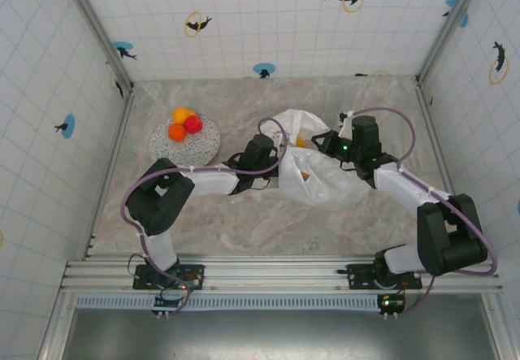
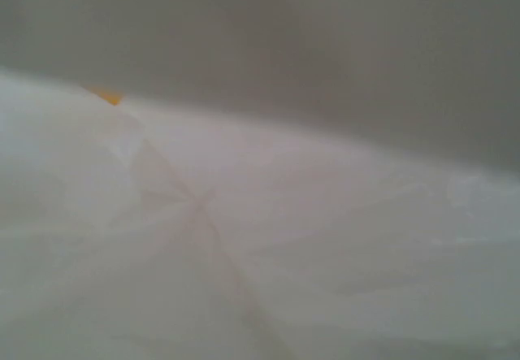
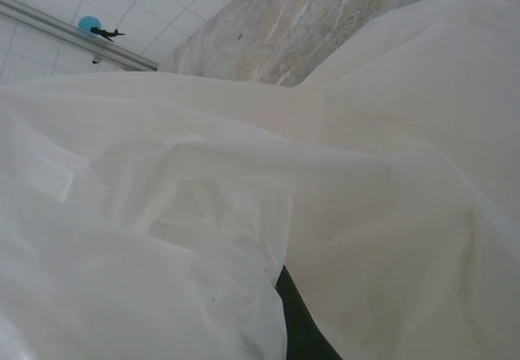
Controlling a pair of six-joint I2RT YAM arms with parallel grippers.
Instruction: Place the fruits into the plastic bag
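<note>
2 fruits (image 1: 305, 175) in plastic bag (image 1: 322, 188)

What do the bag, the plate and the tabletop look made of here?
Bag: thin translucent white plastic film, wrinkled, orange fruit showing through.
Plate: speckled grey, matte, possibly ceramic or stone-look plastic.
Tabletop: marble-patterned, veined beige-grey, likely a printed surface.

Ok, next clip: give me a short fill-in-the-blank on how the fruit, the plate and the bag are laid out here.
1. The plate holds ___ fruits.
2. The fruit showing through the thin bag is ___ in colour.
3. From the top camera, the plate lies to the ___ of the bag.

Missing words: three; orange; left.
</note>
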